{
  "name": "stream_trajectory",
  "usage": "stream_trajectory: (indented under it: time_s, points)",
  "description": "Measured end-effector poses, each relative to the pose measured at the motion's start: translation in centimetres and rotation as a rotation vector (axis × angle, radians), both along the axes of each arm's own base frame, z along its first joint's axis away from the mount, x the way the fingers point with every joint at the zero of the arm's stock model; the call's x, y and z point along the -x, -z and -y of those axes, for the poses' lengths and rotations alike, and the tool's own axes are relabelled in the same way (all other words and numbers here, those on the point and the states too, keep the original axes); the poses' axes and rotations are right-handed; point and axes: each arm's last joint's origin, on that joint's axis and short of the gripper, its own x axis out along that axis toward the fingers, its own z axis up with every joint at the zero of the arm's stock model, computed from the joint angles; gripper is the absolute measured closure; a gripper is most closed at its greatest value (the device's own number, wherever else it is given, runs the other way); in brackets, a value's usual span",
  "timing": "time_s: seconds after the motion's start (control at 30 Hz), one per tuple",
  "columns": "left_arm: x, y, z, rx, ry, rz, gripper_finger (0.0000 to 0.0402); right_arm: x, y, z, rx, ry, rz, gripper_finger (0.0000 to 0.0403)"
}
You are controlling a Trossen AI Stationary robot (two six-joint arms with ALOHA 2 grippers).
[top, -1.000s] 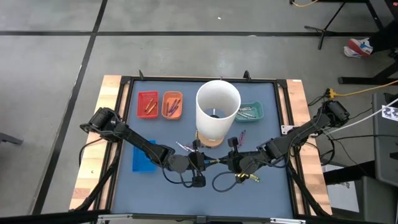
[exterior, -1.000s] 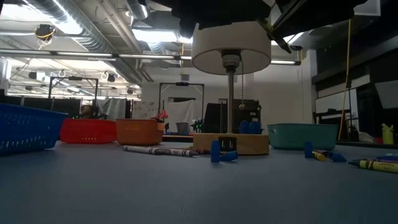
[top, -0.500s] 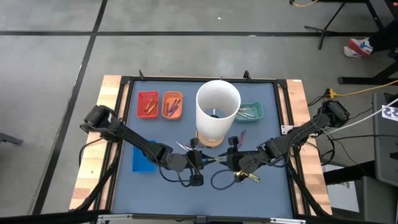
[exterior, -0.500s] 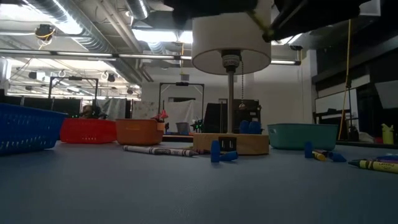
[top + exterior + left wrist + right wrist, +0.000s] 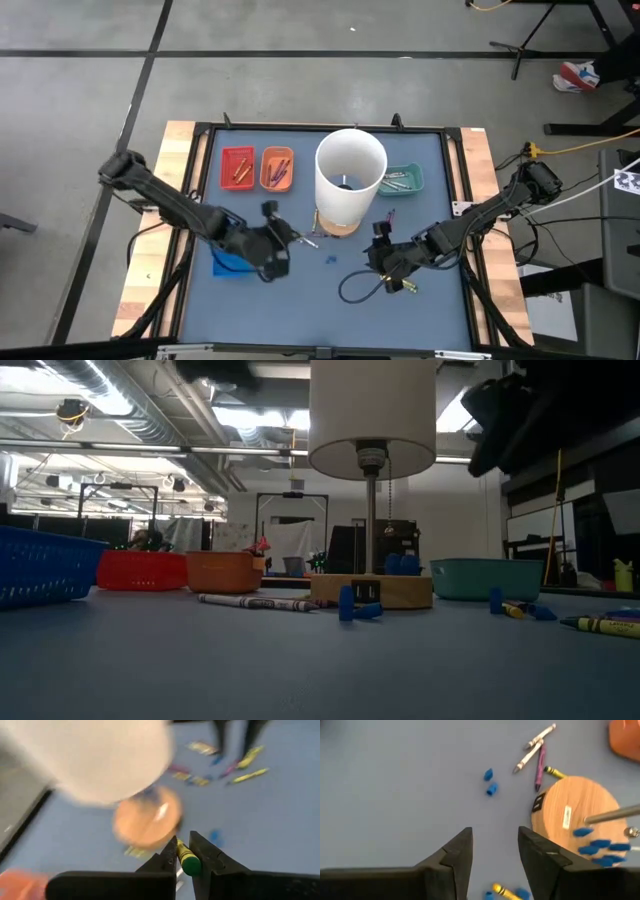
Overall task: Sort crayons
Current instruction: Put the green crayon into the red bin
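Holding a yellow-green crayon (image 5: 186, 859) tight between its closed fingers, the left gripper (image 5: 272, 250) hangs over the mat just right of the blue tray (image 5: 228, 262). Far on the left sit a red tray (image 5: 237, 167) and an orange tray (image 5: 277, 168), each with crayons inside. A grey crayon (image 5: 535, 741) and a purple crayon (image 5: 539, 767) lie on the mat beside the lamp's round wooden base (image 5: 572, 817). The tall white lamp shade (image 5: 350, 178) stands in the middle. Two small blue bits (image 5: 490, 781) lie near the base. On the right, the right gripper (image 5: 382, 262) is over the mat with its fingers apart and nothing between them. A yellow crayon (image 5: 399, 287) lies close to it. The green tray (image 5: 402, 180) sits far right.
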Motion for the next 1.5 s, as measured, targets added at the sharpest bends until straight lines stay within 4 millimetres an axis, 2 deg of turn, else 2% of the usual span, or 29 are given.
stream_trajectory:
  time_s: [0.23,0.4,0.53,0.67,0.8,1.0,1.17,1.33,1.5]
  points:
    - [5.1,-0.6,-4.8,-0.075,-0.345,-0.209,0.0389,0.1,0.1,-0.1,-0.106,0.074,-0.034,0.0246]
    - [7.2,-0.2,-7.9,-0.128,-0.603,-0.351,0.0389,0.2,0.1,-0.1,-0.208,0.178,-0.045,0.0246]
    - [7.3,0.2,-9.8,-0.161,-0.701,-0.377,0.0389,0.2,0.1,-0.1,-0.281,0.264,-0.050,0.0246]
    - [7.5,1.6,-11.8,-0.180,-0.762,-0.446,0.0389,0.2,0.1,-0.2,-0.343,0.340,-0.054,0.0246]
    - [8.0,3.6,-13.6,-0.181,-0.818,-0.516,0.0389,0.7,0.1,-1.0,-0.386,0.360,-0.063,0.0246]
    - [8.6,5.2,-16.0,-0.152,-0.947,-0.508,0.0389,1.9,0.1,-2.8,-0.419,0.360,-0.064,0.0246]
    - [8.3,5.4,-17.0,-0.114,-0.996,-0.453,0.0389,2.9,0.4,-4.3,-0.432,0.385,-0.057,0.0246]
    - [7.7,5.4,-17.6,-0.112,-0.962,-0.429,0.0386,3.7,1.4,-5.8,-0.424,0.406,-0.065,0.0246]
    - [7.4,5.4,-17.9,-0.085,-0.926,-0.442,0.0351,3.9,3.1,-6.9,-0.406,0.436,-0.100,0.0246]
